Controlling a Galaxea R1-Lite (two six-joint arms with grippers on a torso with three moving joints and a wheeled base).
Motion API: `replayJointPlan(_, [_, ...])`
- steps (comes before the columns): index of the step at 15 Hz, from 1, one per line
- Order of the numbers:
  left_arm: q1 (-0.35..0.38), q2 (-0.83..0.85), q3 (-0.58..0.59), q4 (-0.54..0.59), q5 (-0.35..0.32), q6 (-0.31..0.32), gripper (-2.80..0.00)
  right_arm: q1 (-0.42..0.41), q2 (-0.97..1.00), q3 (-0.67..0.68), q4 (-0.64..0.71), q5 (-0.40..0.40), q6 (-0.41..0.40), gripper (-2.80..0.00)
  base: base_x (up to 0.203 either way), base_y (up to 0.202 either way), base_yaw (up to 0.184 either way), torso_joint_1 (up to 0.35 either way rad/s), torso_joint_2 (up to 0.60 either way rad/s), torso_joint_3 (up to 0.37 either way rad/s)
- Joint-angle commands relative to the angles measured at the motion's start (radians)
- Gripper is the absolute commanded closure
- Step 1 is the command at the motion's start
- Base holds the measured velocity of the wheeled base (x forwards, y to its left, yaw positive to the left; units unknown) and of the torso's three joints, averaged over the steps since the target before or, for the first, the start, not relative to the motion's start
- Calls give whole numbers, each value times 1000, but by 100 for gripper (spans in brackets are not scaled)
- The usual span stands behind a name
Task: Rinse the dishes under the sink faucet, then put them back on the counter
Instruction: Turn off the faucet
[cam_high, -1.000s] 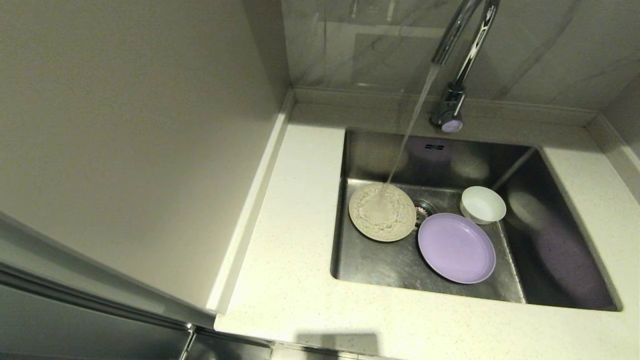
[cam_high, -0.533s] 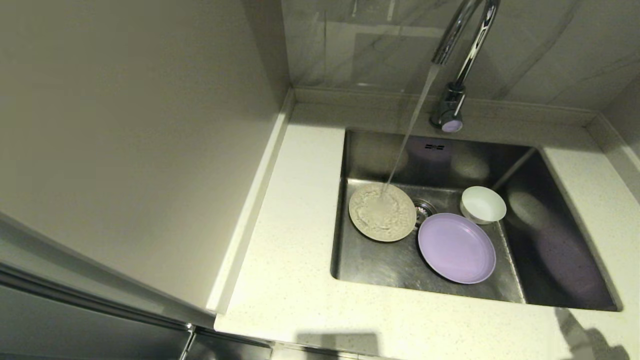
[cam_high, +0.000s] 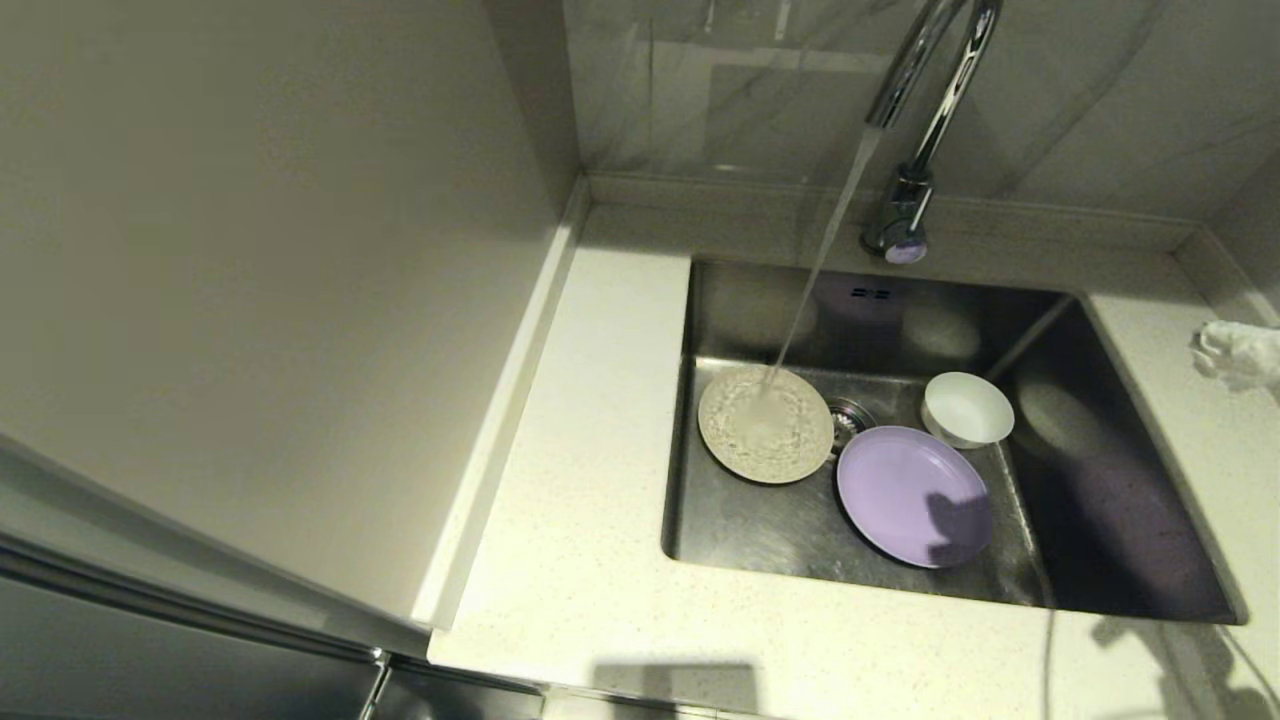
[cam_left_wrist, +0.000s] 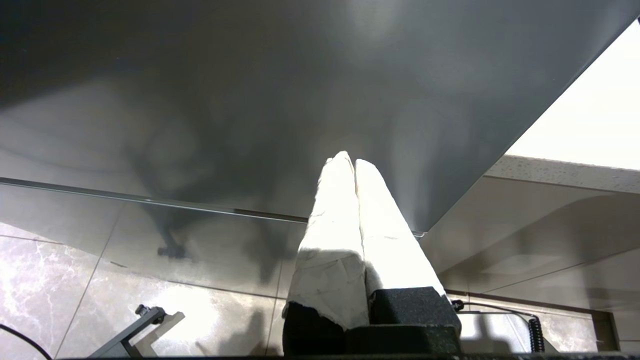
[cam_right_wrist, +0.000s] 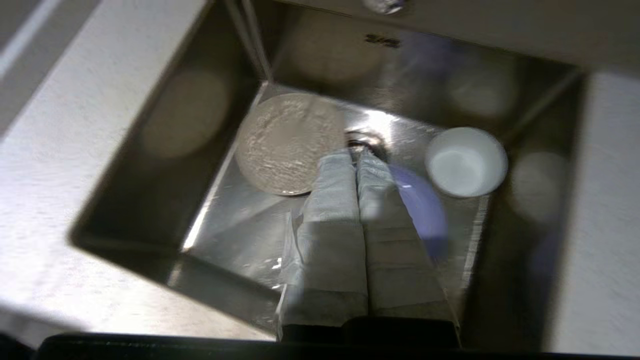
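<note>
Three dishes are seen on the sink floor: cream plate under the faucet stream, lilac plate beside it, white bowl behind. Right gripper is held above the sink, fingers pressed together, empty. Left gripper is parked in front of the cabinets, likewise closed. Plates are judged light, stiff, slippery when wet; the raised rim is best pinched.

**Kitchen corner, lit from above**

Grey marble-look tile wall at the back w/ faint veining & a bright reflection. Plain beige panel fills the left side, metal trim along its lower edge. Left wrist view: glossy marble floor tiles under a dark cabinet front.
</note>
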Motion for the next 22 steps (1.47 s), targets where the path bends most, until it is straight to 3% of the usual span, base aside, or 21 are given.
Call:
replayJointPlan(1, [0, -2, 0, 0, 0, -1, 0, -2, 123, -106, 114, 58, 22, 0, 0, 0, 0, 0, 0, 0])
replayJointPlan(3, [0, -2, 0, 0, 0, -1, 0, -2, 185, -193, 233, 143, 54, 0, 0, 0, 0, 0, 0, 0])
replayJointPlan(6, [0, -2, 0, 0, 0, -1, 0, -3, 285, -337, 332, 375, 163, 0, 0, 0, 0, 0, 0, 0])
replayJointPlan(8, [0, -2, 0, 0, 0, -1, 0, -12, 365, -432, 354, 577, 242, 0, 0, 0, 0, 0, 0, 0])
replayJointPlan(10, [0, -2, 0, 0, 0, -1, 0, -31, 451, -526, 355, 707, 314, 0, 0, 0, 0, 0, 0, 0])
replayJointPlan(14, [0, -2, 0, 0, 0, -1, 0, -74, 625, -684, 355, 825, 428, 0, 0, 0, 0, 0, 0, 0])
replayJointPlan(18, [0, -2, 0, 0, 0, -1, 0, -91, 795, -849, 333, 844, 452, 0, 0, 0, 0, 0, 0, 0])
replayJointPlan(22, [0, -2, 0, 0, 0, -1, 0, -105, 938, -939, 162, 838, 462, 0, 0, 0, 0, 0, 0, 0])
